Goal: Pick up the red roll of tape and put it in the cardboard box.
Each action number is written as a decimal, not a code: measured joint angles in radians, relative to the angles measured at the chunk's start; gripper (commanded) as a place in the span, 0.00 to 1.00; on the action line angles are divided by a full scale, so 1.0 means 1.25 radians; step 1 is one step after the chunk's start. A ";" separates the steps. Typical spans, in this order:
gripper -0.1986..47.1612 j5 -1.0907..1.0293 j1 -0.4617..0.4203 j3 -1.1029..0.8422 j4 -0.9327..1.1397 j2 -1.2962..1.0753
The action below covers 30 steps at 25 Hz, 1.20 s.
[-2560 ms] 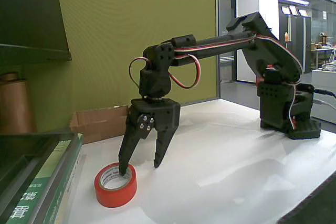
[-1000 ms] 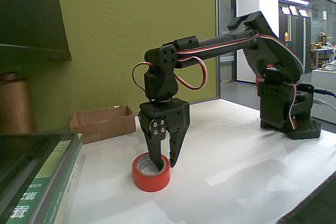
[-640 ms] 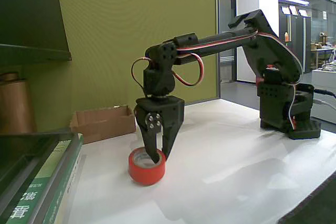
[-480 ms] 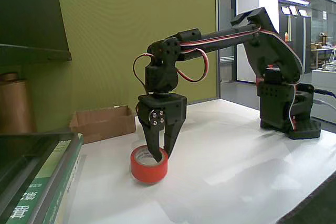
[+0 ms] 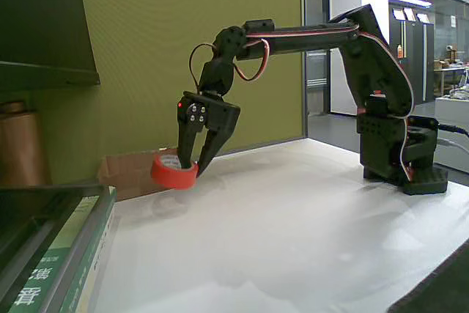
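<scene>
Gripping red roll of tape [image 5: 174,171] in gripper [image 5: 192,164]

Office, glass partitions [image 5: 421,31] (distant desks [image 5: 456,78])

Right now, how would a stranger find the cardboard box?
Start at the green wall and look down to the table's far left edge. The box sits there, low and plain brown, just behind the red tape held in the tool.

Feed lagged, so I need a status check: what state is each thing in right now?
red roll of tape: lifted off the table, tilted, held in front of the box.
gripper: fingers shut on the roll's wall.
cardboard box: open-topped, on the table; inside not visible.
</scene>
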 measured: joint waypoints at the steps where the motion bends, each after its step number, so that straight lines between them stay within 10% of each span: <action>1: 0.01 0.000 0.013 0.000 -0.011 0.011; 30: 0.01 -0.131 0.184 -0.178 -0.242 -0.114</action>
